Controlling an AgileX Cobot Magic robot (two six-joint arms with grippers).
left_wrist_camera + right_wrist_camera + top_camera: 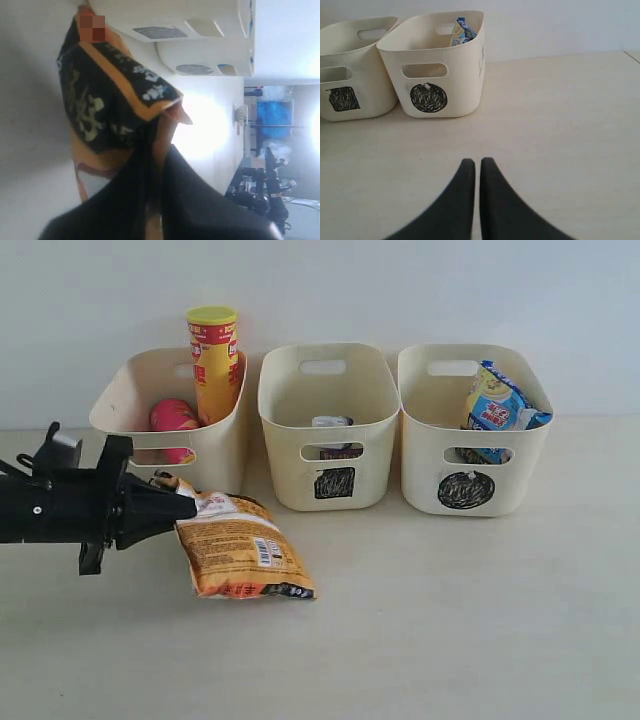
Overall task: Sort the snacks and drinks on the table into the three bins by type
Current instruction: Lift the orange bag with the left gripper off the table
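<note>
Risks, as judged:
- The orange bag (240, 555) is pinched only at its crimped top edge. Smooth foil and hanging weight could let it slide out during a lift.
- The bag hangs slack below the grip. A low carry could drag it across the table (450, 620) or catch it on a bin rim.
- The nearest bin (120, 405) holds the yellow canister (213, 360) and the pink canister (172, 415). A release there would be a mis-sort. The likely target is the circle-marked bin (520, 475), where the blue-white bag (497, 405) sits, well apart on the far side past the square-marked bin (300, 455).

Grippers:
- Left gripper (188, 508): jaws pressed together on the bag's top edge, foil seen squeezed between the fingers in the wrist view. The bag slopes down from the grip, in front of the nearest bin. Whether its lower end rests on the table cannot be told.
- Right gripper (476, 167): jaws nearly together, nothing held, poised over bare table near the circle-marked bin.
</note>
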